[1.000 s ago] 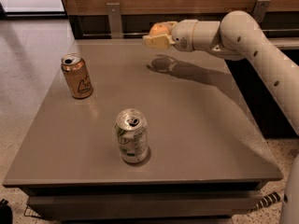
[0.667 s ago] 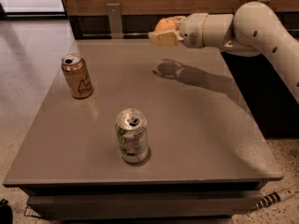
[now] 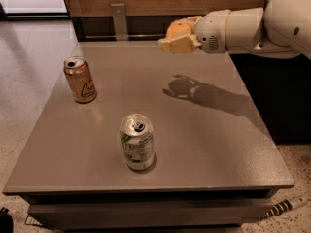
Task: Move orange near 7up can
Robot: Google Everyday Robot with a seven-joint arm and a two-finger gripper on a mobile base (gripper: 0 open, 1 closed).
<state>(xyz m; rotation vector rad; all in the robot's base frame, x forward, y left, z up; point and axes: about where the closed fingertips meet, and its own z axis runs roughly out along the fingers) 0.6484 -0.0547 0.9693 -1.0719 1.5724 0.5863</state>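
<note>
My gripper [image 3: 176,35] is shut on the orange [image 3: 176,29] and holds it in the air above the far part of the table, its shadow falling on the tabletop below. The 7up can [image 3: 137,141], silver-white with green markings, stands upright near the table's front edge, well below and left of the gripper in the view. The orange shows only partly between the pale fingers [image 3: 172,44].
A golden-brown can [image 3: 80,79] stands upright at the table's left side. The grey table [image 3: 214,144] has its front edge close to the 7up can. A wooden wall and a metal post [image 3: 119,21] stand behind it. My white arm [image 3: 252,25] reaches in from the right.
The gripper with the orange has risen higher above the table and shifted slightly. Both cans have stayed in place.
</note>
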